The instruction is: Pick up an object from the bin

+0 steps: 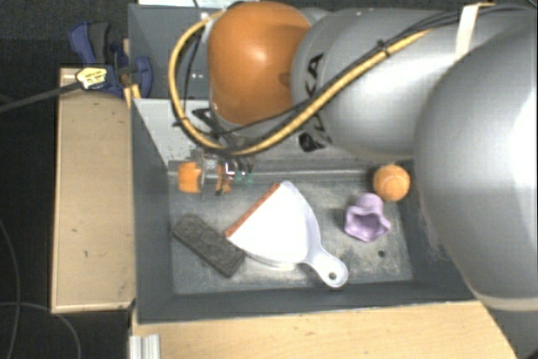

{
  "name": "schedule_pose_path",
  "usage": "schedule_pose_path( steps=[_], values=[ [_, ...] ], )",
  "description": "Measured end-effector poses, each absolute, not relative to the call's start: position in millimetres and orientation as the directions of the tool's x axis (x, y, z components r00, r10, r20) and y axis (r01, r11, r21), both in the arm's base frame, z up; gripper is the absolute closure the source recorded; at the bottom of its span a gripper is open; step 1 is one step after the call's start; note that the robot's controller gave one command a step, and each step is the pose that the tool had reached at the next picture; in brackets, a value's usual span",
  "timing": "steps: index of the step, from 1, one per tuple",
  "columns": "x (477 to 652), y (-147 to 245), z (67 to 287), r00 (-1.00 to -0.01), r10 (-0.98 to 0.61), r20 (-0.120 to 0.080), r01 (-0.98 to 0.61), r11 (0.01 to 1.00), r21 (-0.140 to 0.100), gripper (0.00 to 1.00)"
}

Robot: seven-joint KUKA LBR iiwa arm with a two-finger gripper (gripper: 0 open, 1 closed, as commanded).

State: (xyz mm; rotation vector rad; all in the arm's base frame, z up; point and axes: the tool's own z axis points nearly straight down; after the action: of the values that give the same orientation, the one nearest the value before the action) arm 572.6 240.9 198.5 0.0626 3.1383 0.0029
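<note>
My gripper [227,171] shows under the arm's wrist at the back left of the bin, low over the floor. A small orange cylinder [188,176] lies right beside it on the left; I cannot tell whether the two touch. Just in front of the gripper lies a white scoop [282,233] with an orange-red edge, its handle pointing to the front right. A dark grey oblong block [208,245] lies at the front left, next to the scoop.
An orange ball [391,182] rests at the back right, with a crumpled purple thing [367,217] just in front of it. The big arm with its orange cover and yellow cable hides the back of the bin.
</note>
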Motion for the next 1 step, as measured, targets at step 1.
schedule_pose_path(
  steps=[1],
  values=[
    [565.7, 233.7, 156.5, -0.998, 0.058, -0.01, 0.058, 0.998, 0.005, 1.0]
  ],
)
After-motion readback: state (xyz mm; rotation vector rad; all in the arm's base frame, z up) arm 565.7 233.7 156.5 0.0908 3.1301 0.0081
